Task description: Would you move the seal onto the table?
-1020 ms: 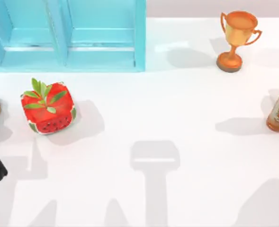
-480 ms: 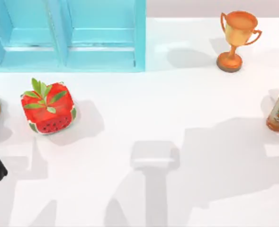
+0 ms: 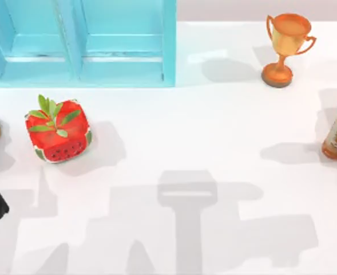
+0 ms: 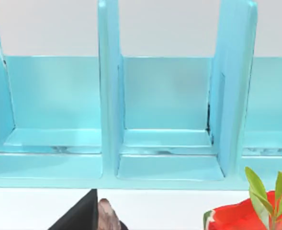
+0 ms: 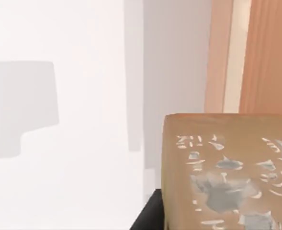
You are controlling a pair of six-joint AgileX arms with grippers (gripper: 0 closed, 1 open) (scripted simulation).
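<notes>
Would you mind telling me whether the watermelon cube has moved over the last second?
No. The watermelon cube sits in the same spot on the table, just in front of the blue cabinet.

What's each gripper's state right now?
Left gripper: cannot tell; it sits at the table's left edge.
Right gripper: closed on the seal.

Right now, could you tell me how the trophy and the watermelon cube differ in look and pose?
The trophy is golden-orange, while the watermelon cube is red with green leaves on top. The trophy is a cup with two handles on a stem and round base; the watermelon cube is a squat block. The trophy stands at the table's far right, the cube at its left near the light-blue cabinet. Both rest on the table.
</notes>
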